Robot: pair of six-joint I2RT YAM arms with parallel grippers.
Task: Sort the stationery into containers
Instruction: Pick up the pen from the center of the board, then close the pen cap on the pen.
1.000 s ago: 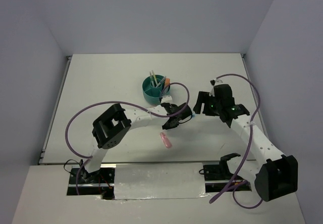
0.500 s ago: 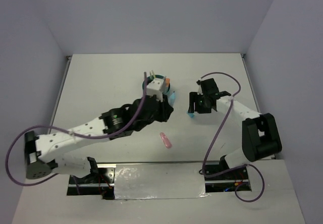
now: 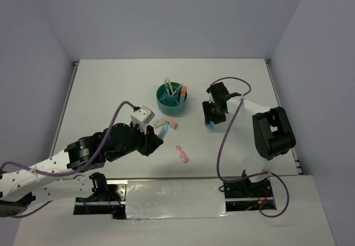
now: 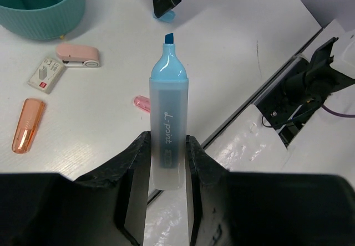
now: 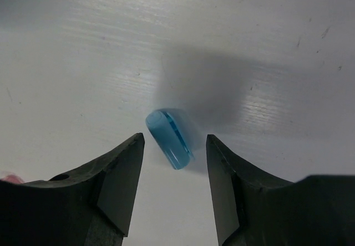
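My left gripper [image 4: 168, 146] is shut on the barrel of an uncapped blue highlighter [image 4: 168, 107] and holds it off the table, front left of the teal container [image 3: 171, 99]. In the top view the highlighter [image 3: 162, 128] points toward the container, which holds several pens upright. My right gripper [image 5: 175, 139] is open and low over the table. Its jaws straddle a loose blue cap [image 5: 169, 138] without touching it. That cap [image 3: 209, 126] lies right of the container.
A pink mini stapler [image 4: 77, 55], a small white box [image 4: 46, 74] and an orange correction-tape case lie near the container [image 4: 44, 13]. A pink correction-tape case lies toward the near edge. The arm mounts [image 4: 310, 85] stand at the front edge.
My left arm has risen and moved left with the highlighter. My right gripper has shifted a little left over the blue cap and its jaws have narrowed.
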